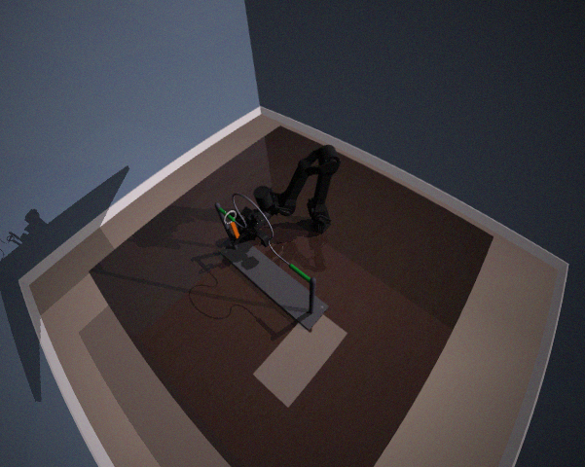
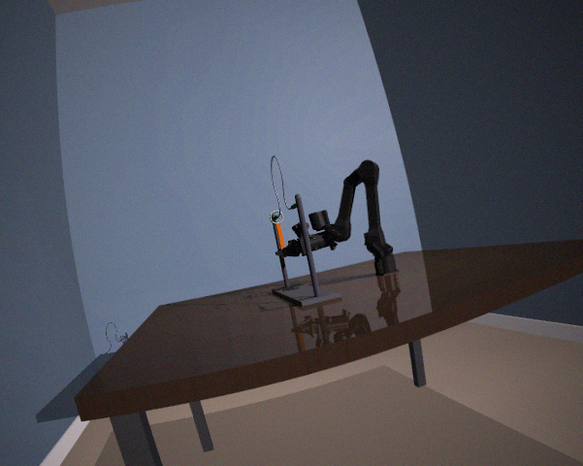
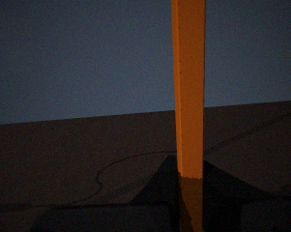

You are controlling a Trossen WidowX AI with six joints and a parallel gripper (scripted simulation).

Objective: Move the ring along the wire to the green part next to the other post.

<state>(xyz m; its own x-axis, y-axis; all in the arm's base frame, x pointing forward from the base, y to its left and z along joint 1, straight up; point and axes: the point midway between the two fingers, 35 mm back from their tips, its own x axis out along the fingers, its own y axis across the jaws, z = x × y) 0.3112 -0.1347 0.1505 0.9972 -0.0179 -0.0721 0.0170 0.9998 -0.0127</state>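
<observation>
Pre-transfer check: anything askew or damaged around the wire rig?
Nothing stands out: both posts look upright on the base plate; the ring hangs over green wire, its orange handle in the gripper.

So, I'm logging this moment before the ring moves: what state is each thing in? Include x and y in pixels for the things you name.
Gripper (image 1: pixel 234 244) (image 2: pixel 280 252): shut on the orange handle
Orange handle (image 1: pixel 235 230) (image 2: pixel 280 235) (image 3: pixel 190 97): hanging below the ring
Ring (image 1: pixel 225 219) (image 2: pixel 271 218): around the wire's green end
Posts (image 1: pixel 312 296) (image 2: pixel 308 250): upright
</observation>
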